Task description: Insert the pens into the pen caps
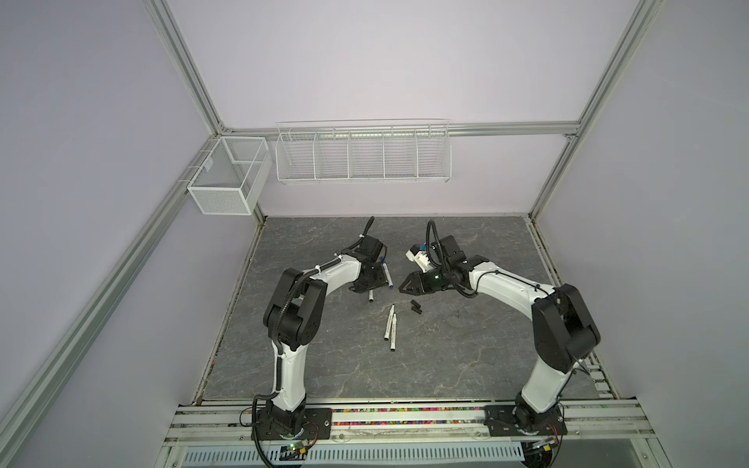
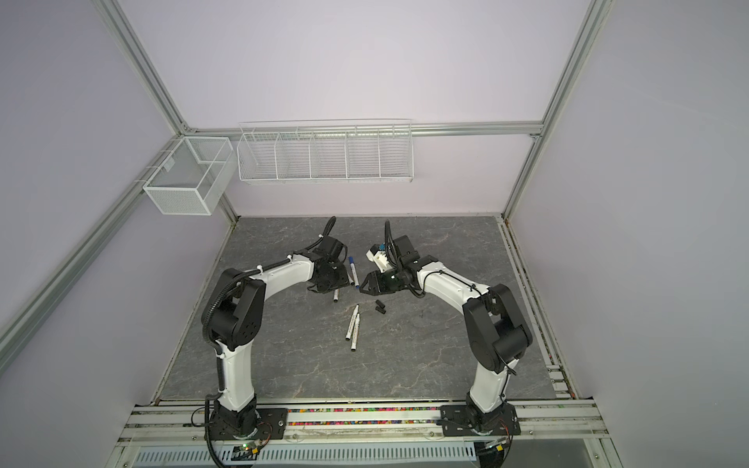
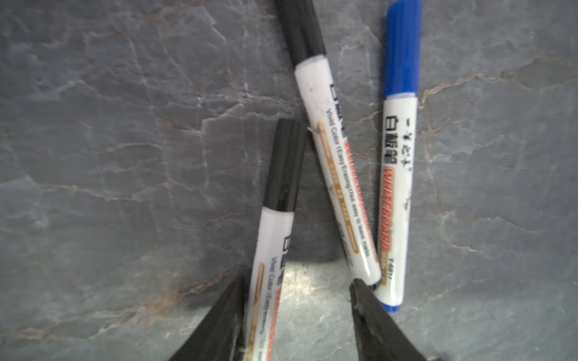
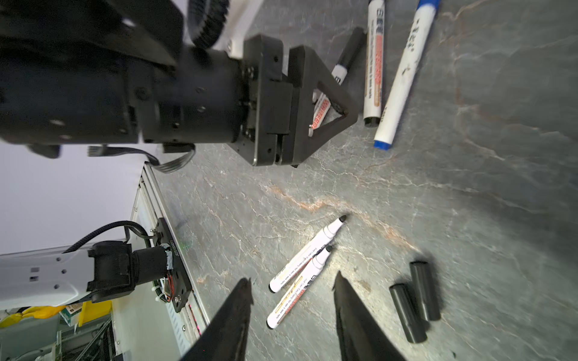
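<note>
In the left wrist view my left gripper (image 3: 297,278) is open low over the table. One black-capped pen (image 3: 275,237) lies between its jaws against one finger. A second black-capped pen (image 3: 331,162) ends at the other fingertip, with a blue-capped pen (image 3: 397,187) beside it. In both top views this gripper (image 1: 364,288) (image 2: 330,288) covers most of these pens; the blue-capped pen (image 1: 387,274) (image 2: 354,272) shows. My right gripper (image 4: 293,276) (image 1: 401,288) is open above two uncapped pens (image 4: 308,250) (image 4: 298,289) (image 1: 389,322). Two loose black pen caps (image 4: 408,312) (image 4: 424,289) (image 1: 416,306) lie beside them.
Dark stone-patterned tabletop (image 1: 466,364). A white wire rack (image 1: 362,156) hangs on the back wall and a white mesh basket (image 1: 227,176) at the back left. Metal rails (image 1: 405,417) run along the front edge by the arm bases.
</note>
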`<state>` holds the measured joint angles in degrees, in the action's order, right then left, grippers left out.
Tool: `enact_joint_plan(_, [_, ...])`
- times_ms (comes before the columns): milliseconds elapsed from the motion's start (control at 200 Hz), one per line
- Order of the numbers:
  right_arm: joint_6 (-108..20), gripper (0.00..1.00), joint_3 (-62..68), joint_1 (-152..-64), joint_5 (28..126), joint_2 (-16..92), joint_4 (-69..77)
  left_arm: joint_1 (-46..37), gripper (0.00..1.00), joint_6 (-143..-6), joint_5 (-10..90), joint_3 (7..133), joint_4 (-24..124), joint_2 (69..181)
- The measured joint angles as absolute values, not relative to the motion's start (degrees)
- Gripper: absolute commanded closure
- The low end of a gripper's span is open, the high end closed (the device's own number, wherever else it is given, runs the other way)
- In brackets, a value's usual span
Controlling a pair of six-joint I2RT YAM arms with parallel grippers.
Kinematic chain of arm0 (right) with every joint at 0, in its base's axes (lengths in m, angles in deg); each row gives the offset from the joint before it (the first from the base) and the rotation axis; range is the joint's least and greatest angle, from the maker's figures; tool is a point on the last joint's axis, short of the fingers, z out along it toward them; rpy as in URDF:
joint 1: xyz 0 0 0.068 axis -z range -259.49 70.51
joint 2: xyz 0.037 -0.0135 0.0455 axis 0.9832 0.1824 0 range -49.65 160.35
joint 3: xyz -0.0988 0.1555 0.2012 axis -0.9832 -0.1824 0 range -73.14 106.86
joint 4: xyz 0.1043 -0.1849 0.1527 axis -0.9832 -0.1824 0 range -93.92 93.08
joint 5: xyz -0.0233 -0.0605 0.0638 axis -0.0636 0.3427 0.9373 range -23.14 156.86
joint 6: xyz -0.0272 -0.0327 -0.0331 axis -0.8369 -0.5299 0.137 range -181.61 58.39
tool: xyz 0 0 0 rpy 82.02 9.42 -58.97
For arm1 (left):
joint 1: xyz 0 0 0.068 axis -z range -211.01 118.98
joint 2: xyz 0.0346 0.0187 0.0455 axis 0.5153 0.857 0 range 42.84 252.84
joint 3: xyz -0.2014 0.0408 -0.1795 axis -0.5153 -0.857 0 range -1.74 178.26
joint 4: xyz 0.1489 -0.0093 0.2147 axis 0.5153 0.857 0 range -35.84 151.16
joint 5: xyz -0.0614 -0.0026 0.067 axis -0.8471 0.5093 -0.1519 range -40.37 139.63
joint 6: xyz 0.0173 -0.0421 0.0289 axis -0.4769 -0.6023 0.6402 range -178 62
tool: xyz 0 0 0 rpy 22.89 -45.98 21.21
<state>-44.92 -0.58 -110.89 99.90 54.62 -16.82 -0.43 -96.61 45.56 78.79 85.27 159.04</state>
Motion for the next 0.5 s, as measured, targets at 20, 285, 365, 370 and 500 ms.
enact_joint_plan(20, [-44.9, 0.54, -0.3, -111.1, 99.9, 55.3, -16.8, -0.4, 0.46, -96.7, 45.1, 78.5, 84.8, 158.9])
enact_joint_plan(285, [-44.0, 0.54, 3.2, -111.4, 101.4, 61.3, -16.1, -0.5, 0.23, -96.7, 40.6, 74.1, 77.3, 156.6])
enact_joint_plan(365, [-43.8, 0.55, 4.1, -111.5, 101.7, 62.0, -15.8, -0.9, 0.22, -96.5, 39.2, 71.6, 74.0, 155.4])
enact_joint_plan(370, [-43.8, 0.55, 4.2, -111.5, 101.7, 62.1, -15.8, -0.9, 0.22, -96.5, 39.1, 71.4, 73.9, 155.3])
enact_joint_plan(500, [-43.6, 0.56, 5.2, -111.6, 102.3, 62.9, -15.4, -1.8, 0.21, -96.8, 36.6, 67.3, 68.2, 153.5])
